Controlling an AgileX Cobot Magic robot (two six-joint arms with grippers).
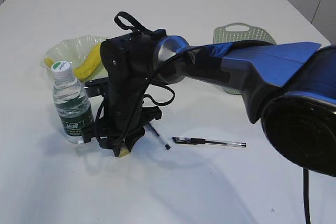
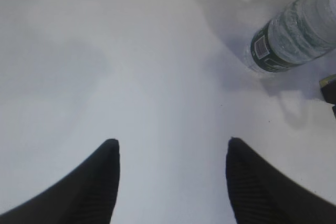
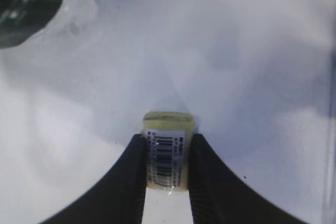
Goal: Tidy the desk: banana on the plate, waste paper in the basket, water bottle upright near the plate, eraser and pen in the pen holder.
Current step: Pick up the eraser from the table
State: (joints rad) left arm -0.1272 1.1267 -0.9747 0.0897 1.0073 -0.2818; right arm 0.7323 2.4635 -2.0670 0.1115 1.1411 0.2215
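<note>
My right gripper (image 1: 124,149) reaches across to the left and points down at the desk (image 1: 210,192), shut on the cream-yellow eraser (image 3: 167,127), whose barcode sleeve shows between the fingers. The eraser (image 1: 125,152) rests on or just above the desk. The water bottle (image 1: 71,106) stands upright just left of it, in front of the plate (image 1: 65,48) that holds the banana (image 1: 90,62). One pen (image 1: 210,142) lies right of the gripper, another pen (image 1: 158,137) right beside it. My left gripper (image 2: 170,148) hangs open over bare desk, bottle (image 2: 294,32) ahead-right. Waste paper and pen holder are out of view.
The sage-green basket (image 1: 244,34) stands at the back right, partly hidden behind my right arm (image 1: 262,72). That arm spans the middle of the desk from the right. The desk's far edge runs along the top of the exterior view.
</note>
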